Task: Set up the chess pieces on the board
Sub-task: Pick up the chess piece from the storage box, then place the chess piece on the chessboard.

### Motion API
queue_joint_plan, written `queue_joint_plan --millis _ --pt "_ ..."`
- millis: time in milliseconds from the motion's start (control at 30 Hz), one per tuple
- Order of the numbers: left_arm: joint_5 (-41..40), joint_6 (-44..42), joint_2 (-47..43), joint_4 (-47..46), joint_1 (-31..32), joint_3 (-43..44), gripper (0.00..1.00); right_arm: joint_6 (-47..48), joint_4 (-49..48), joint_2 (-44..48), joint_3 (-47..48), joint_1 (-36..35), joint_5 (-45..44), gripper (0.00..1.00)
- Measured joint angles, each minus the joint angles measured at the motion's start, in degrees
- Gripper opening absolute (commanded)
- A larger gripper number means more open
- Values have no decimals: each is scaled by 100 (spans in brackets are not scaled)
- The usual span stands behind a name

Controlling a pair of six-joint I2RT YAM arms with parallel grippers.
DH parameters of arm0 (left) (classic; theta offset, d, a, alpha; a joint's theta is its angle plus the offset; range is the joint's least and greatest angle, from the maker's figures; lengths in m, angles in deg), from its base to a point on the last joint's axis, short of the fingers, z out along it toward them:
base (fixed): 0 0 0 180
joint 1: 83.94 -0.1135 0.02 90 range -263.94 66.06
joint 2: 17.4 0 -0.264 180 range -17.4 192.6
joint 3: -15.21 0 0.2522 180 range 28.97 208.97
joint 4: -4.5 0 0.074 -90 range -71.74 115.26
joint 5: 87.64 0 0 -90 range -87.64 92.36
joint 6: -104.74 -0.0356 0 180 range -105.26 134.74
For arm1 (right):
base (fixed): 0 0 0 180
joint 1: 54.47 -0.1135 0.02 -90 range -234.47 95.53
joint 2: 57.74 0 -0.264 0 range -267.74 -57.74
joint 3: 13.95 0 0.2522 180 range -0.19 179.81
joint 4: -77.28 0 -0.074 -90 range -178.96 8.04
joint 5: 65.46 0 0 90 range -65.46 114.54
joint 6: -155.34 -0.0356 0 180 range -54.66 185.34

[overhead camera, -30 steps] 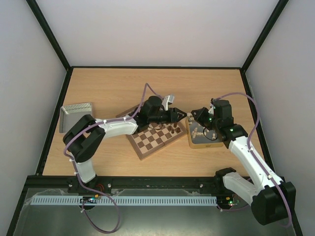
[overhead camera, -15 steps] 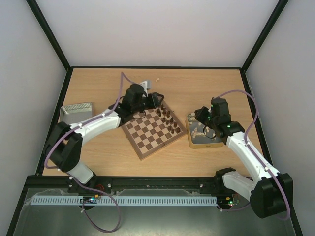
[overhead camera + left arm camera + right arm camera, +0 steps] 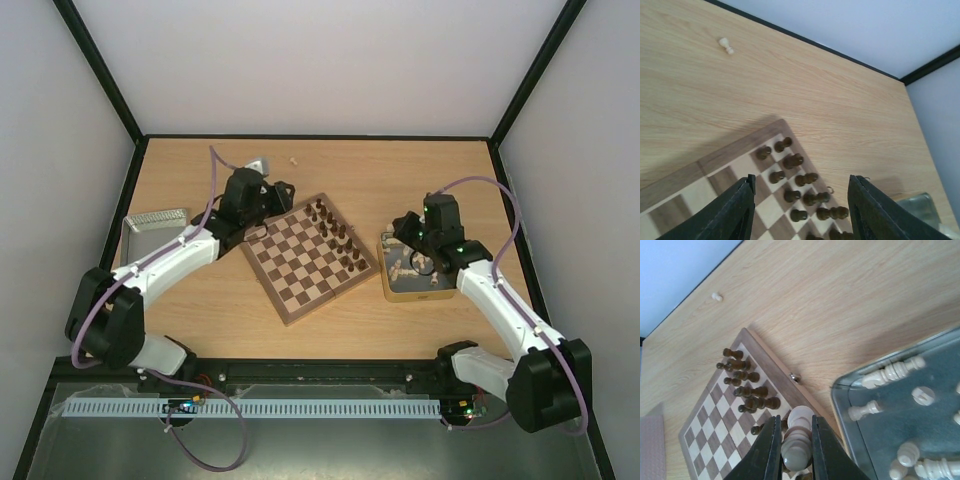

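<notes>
One chess piece (image 3: 797, 446) sits gripped lengthwise in the right end effector (image 3: 795, 432) — left end effector (image 3: 800, 200) gapes empty.

Wooden table (image 3: 200, 320): board (image 3: 300, 272), tin (image 3: 415, 296), metal tray (image 3: 158, 220), stray cream pawn (image 3: 293, 159).

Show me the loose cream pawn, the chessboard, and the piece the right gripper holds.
loose cream pawn (image 3: 726, 45): left wrist view, its body.
chessboard (image 3: 300, 270): top external view, a bare middle square.
held cream piece (image 3: 797, 440): right wrist view, its ringed body.
</notes>
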Motion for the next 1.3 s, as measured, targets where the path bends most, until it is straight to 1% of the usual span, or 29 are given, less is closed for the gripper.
queue_joint_plan --millis 133,233,400,567,733,967,1200,1300 --pt "-166 -7 -214 166 -157 -168 54 57 -44 -94 201 -190 -24 2" --pt "-326 4 -450 223 -275 -317 55 85 -50 -210 372 -535 -149 2" --pt "-693 50 -994 348 -492 -627 56 179 -63 -726 861 -1552 -540 2" --pt "-1019 116 -1668 490 -767 -1005 59 382 11 -1696 1615 -2677 -1154 2" --pt "-1241 164 -2297 601 -1001 -1357 62 564 142 -2575 2243 -3416 -1746 2" --pt "-1268 175 -2813 846 -1392 -1580 63 826 306 -3576 2870 -3952 -2310 2" --pt "-1106 168 -2966 933 -1718 -1707 63 1005 348 -4295 3263 -4146 -2601 2" --pt "-1025 157 -3001 949 -1801 -1731 64 1032 345 -4454 3316 -4159 -2651 2"
